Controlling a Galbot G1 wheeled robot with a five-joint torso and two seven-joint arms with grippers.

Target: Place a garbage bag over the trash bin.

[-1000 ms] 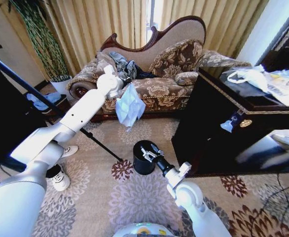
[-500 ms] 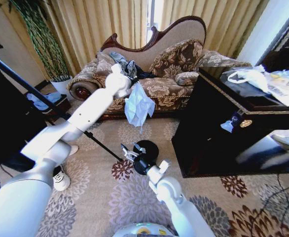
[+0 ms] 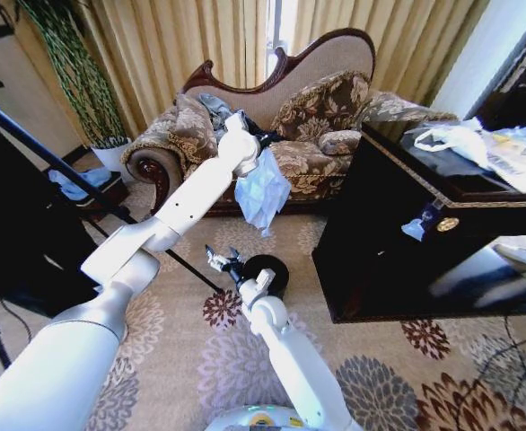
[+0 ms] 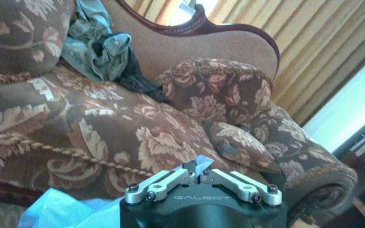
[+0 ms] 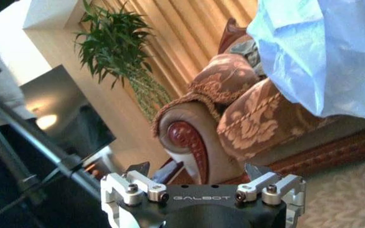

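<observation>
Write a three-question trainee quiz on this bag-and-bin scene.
1. True or false: the left claw is shut on the blue bag.
2. The right claw is: A) open near the black bin, B) gripping the bin's rim, C) holding the bag.
3. Fill in: the bag hangs in the air in front of the ____.

Key: 1 true; 2 A; 3 sofa.

trash bin (image 3: 273, 271) half behind right arm
</observation>
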